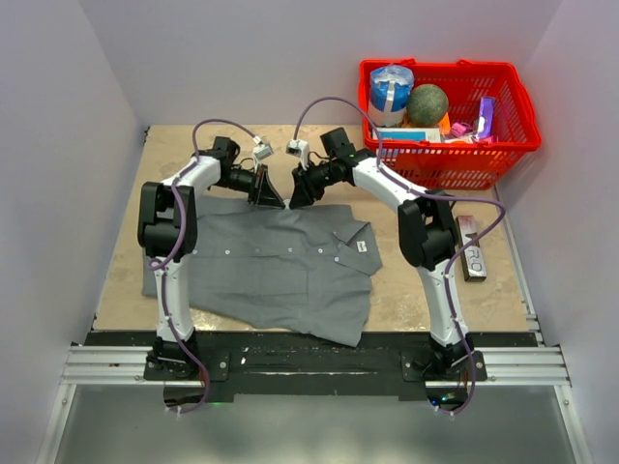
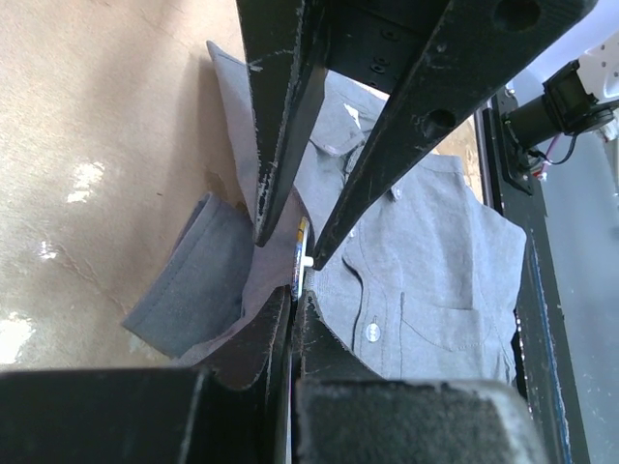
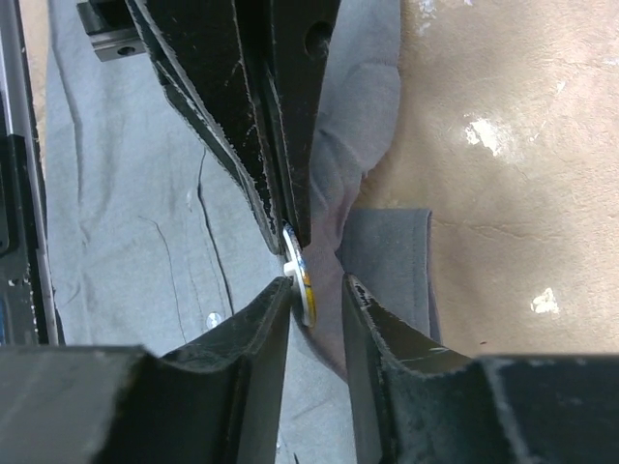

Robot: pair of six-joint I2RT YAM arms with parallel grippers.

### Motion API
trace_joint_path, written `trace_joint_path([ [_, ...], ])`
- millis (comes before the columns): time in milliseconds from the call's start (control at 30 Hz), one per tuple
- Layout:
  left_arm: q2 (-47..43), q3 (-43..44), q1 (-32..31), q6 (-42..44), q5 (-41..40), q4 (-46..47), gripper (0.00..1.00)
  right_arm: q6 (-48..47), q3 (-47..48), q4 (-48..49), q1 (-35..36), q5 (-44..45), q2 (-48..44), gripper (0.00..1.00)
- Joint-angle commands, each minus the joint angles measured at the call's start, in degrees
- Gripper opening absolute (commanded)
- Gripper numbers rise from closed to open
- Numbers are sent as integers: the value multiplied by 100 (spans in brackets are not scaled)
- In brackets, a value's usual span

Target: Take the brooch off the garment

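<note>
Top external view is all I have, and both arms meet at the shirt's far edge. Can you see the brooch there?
Observer: Yes, in the right wrist view the brooch sits edge-on between the open right fingers.
Operator: Are they touching it?
Observer: It lies close against one finger; a gap shows before the other.
Operator: And the left arm?
Observer: The left fingers are shut, pinching the end of the brooch.

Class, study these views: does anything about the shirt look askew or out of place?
Yes. At the shirt's far edge, cloth is bunched into a raised fold where the left gripper and right gripper meet. The brooch stands on edge inside the open right gripper instead of lying flat, and a sleeve is folded beside it.
</note>
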Motion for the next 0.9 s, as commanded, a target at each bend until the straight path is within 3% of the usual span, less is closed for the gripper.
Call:
trace_joint_path([
  [0,123,255,-73,-139,403,108,0,41,66,249,84,-630,81,37],
  [667,71,369,50,-368,420,310,0,-153,-110,47,-100,-622,-24,34],
  [800,141,439,50,-447,420,310,0,58,-84,249,-126,-648,19,21],
  [867,176,492,50,-465,429,301,0,163,-14,328,-126,-657,72,21],
])
